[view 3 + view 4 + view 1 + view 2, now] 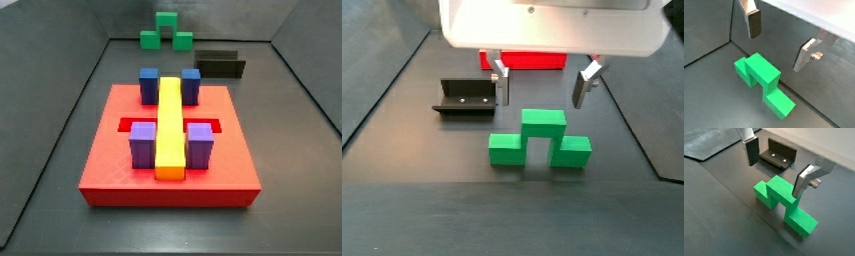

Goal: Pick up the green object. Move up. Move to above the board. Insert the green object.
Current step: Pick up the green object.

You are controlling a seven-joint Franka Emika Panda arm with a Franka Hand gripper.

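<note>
Step in hand looks like the very first one, the pick. The gripper (541, 88) hangs above the green object (541, 138) w/ its jaws spread wide and nothing between them, so no grasp yet. In both wrist views the two silver fingers (750, 152) sit clear of the piece, one off each side of the raised middle block, not touching it afaict.

Next move, as a guess: drop straight down so the pads end up either side of that middle block, then close. The alignment looks roughly ok in a side view, the middle block sits between the fingers, but the wrist views hint it may be a bit off centre, so prob a small correction before descending. After that comes lift, carry over to the board (171, 160), insert.

The green object itself: bright green, blocky arch, tall centre block w/ two lower blocks flanking it, matte finish, crisp edges. It stands on the dark floor, well apart from the board, near the back wall in a side view (166, 32). The fixture (465, 97) is just beside it, not touching.

The board is a red slab w/ a long yellow bar (170, 125) down the middle and blue (150, 84) and purple (143, 145) blocks alongside.
</note>
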